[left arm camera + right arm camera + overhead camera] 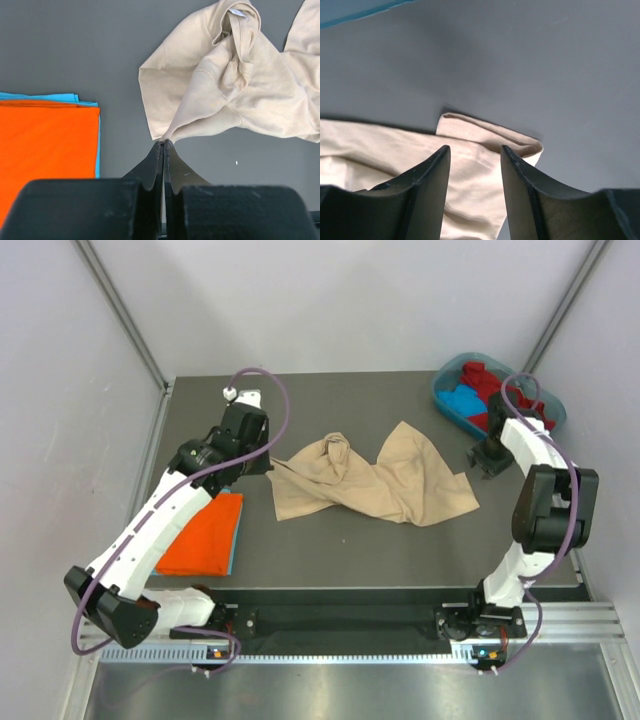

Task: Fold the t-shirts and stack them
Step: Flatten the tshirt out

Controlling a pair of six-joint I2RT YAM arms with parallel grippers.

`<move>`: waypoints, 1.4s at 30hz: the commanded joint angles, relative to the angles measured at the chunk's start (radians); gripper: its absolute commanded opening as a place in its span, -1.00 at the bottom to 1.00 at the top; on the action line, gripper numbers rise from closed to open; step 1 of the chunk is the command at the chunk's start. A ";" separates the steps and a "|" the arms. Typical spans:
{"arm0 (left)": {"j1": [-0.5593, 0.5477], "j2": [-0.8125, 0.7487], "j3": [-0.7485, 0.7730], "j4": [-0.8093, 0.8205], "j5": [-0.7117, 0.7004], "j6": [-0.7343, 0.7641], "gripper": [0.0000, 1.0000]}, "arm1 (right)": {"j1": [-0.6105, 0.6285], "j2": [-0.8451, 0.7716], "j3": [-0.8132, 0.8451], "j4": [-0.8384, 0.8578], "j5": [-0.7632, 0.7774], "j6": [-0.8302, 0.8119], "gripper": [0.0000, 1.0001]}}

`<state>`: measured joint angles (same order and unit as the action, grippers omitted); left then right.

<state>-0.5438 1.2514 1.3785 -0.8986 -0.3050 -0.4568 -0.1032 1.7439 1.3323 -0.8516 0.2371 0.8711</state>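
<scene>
Top external view: the beige shirt lies crumpled and twisted at the middle of the table, not yet spread flat. A folded orange shirt sits at 8 o'clock on a blue shirt that shows only as a thin edge. At 2 o'clock the tub holds red and blue shirts waiting their turn.

The left claw is pressed together on a corner of the beige shirt at its 9 o'clock edge, the cloth pulled to a point between the tips. The right claw is spread at the shirt's 3 o'clock corner, its jaws either side of a hemmed edge, and has no hold on it yet.

The step in hand looks like taking two opposite ends of the beige shirt so it can be stretched out. Next, the right claw probably needs to drop onto the hem and close on it. Then both arms would pull apart, towards 9 and 3 o'clock, to undo the twist before any fold. A grip that catches only one layer could leave the bunching in place.
</scene>
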 commanded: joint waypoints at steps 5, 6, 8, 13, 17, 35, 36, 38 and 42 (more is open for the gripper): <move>0.002 -0.046 -0.033 0.066 0.027 0.032 -1.00 | 0.017 0.118 0.161 -0.130 0.002 0.103 -0.12; 0.002 -0.049 -0.035 0.066 0.026 0.033 -1.00 | 0.029 0.144 0.177 -0.136 0.004 0.106 -0.12; 0.002 -0.053 -0.038 0.064 0.024 0.038 -1.00 | 0.042 0.169 0.209 -0.145 0.011 0.114 -0.14; 0.002 -0.069 -0.042 0.061 0.024 0.046 -1.00 | 0.069 0.229 0.223 -0.124 0.028 0.131 -0.14; 0.002 -0.081 -0.045 0.056 0.023 0.050 -1.00 | 0.071 0.273 0.223 -0.122 0.036 0.129 -0.15; 0.002 -0.083 0.053 0.032 -0.058 0.044 -1.00 | 0.076 0.136 0.246 -0.131 0.258 -0.021 -1.00; 0.002 -0.083 0.066 0.027 -0.071 0.046 -1.00 | 0.076 0.068 0.243 -0.132 0.275 -0.030 -1.00; 0.002 -0.084 0.106 0.015 -0.095 0.050 -1.00 | 0.076 -0.001 0.229 -0.124 0.295 -0.065 -1.00; 0.002 -0.086 0.143 0.001 -0.097 0.047 -1.00 | 0.076 -0.150 0.199 -0.121 0.315 -0.095 -1.00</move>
<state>-0.5438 1.1927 1.4727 -0.9009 -0.3553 -0.4194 -0.0345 1.7248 1.5143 -0.9581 0.4629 0.8280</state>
